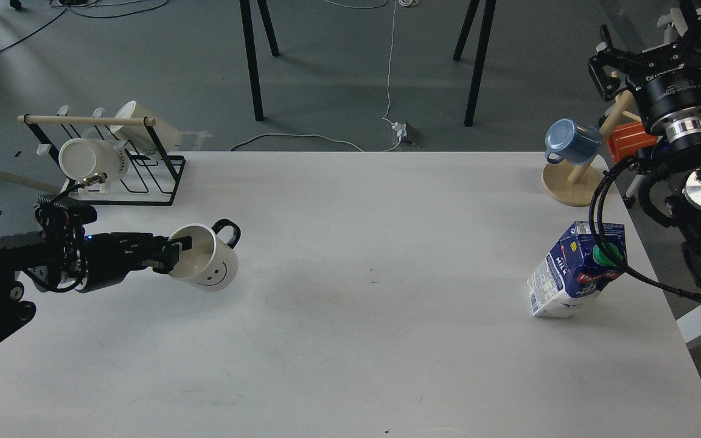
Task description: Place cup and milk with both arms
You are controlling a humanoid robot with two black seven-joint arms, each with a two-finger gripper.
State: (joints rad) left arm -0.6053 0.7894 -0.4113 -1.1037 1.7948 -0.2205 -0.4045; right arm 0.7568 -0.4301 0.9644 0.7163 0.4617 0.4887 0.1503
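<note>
The cup (209,263), a white mug with a black handle and a smiley face, hangs tilted above the left part of the white table (350,340). My left gripper (172,254) is shut on its rim, one finger inside the mouth. The milk (569,274), a blue and white carton with a green cap, stands near the table's right edge with a black cable of my right arm crossing in front of it. My right gripper (655,48) is high at the far right, well behind and above the milk, fingers spread and empty.
A black wire rack (120,193) with plain white mugs stands at the back left corner. A wooden mug tree (569,185) with a blue mug (568,142) and an orange mug stands at the back right corner. Black trestle legs stand beyond the table.
</note>
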